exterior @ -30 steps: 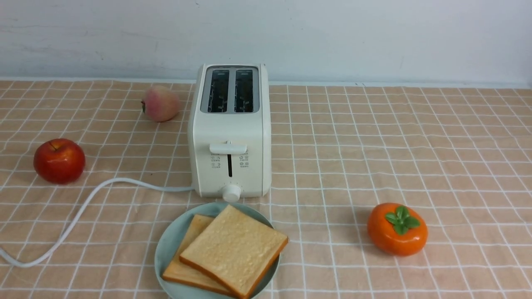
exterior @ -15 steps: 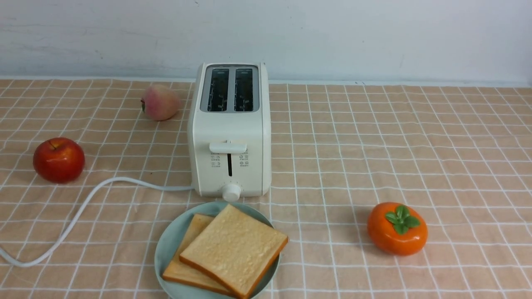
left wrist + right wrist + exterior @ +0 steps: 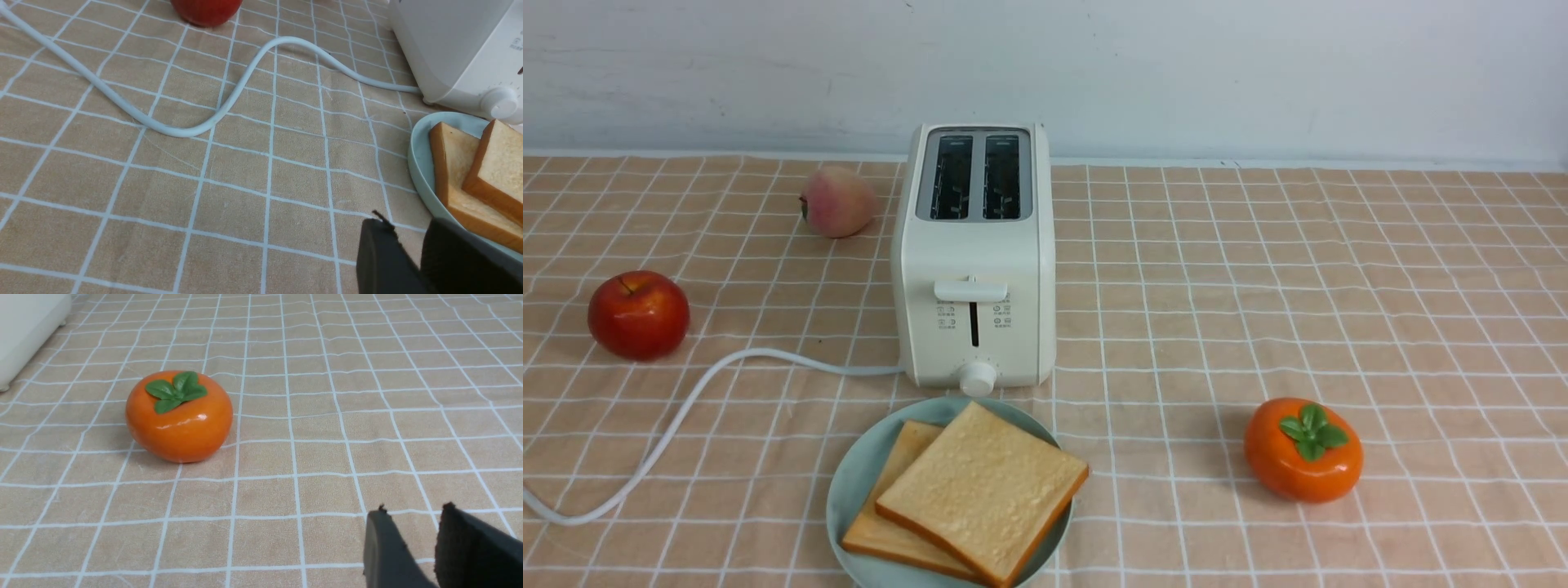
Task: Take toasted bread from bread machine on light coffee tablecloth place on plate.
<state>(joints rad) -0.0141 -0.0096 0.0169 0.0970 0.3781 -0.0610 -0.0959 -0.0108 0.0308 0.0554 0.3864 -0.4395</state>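
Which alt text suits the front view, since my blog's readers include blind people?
Two toast slices overlap on a pale green plate before an empty white toaster. An apple and peach sit left, a persimmon right.

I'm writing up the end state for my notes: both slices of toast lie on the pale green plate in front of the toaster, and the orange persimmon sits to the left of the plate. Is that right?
Not quite: the front view shows the persimmon to the right of the plate. Both slices of toast do lie on it, in front of the toaster.
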